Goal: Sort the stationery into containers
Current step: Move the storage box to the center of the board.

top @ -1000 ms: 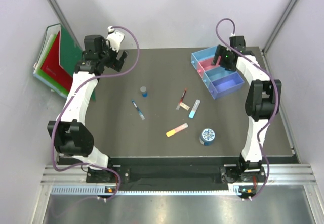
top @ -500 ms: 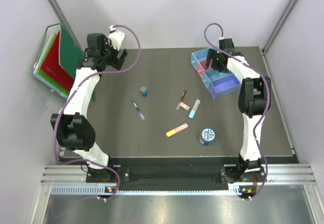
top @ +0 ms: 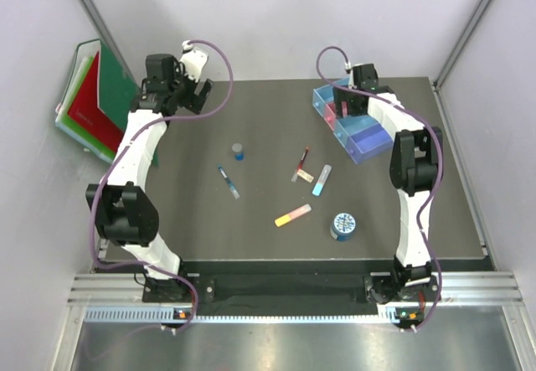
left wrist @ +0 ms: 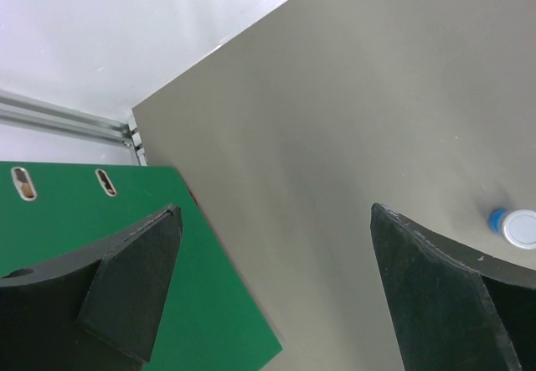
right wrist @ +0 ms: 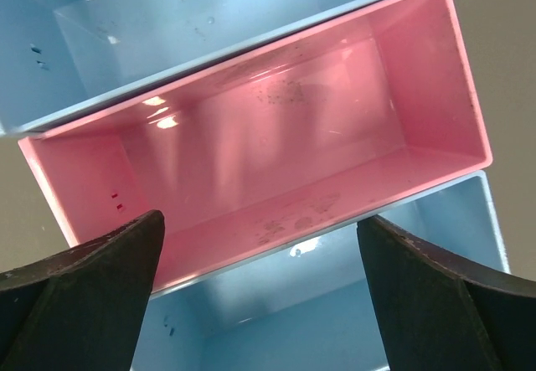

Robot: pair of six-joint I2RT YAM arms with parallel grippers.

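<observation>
The stationery lies loose mid-table: grey-capped blue bottle (top: 239, 151), blue pen (top: 229, 181), red-black pen (top: 302, 161), beige eraser (top: 306, 175), light-blue stick (top: 322, 180), yellow-pink stick (top: 293, 214), round blue tin (top: 343, 225). The row of bins (top: 374, 142) stands at the far right. My right gripper (top: 346, 108) hovers open and empty over it; its wrist view shows the empty pink bin (right wrist: 268, 136) with a light-blue bin (right wrist: 193, 19) on each side. My left gripper (top: 198, 96) is open and empty at the far left (left wrist: 276, 304); the bottle (left wrist: 517, 226) shows near its right finger.
Green and red folders (top: 94, 99) lean against the left wall; the green one (left wrist: 84, 229) reaches onto the table's far left edge under the left gripper. White walls close the table at the back and sides.
My right gripper has shifted a little and turned above the pink bin. My left arm has only shifted slightly.
</observation>
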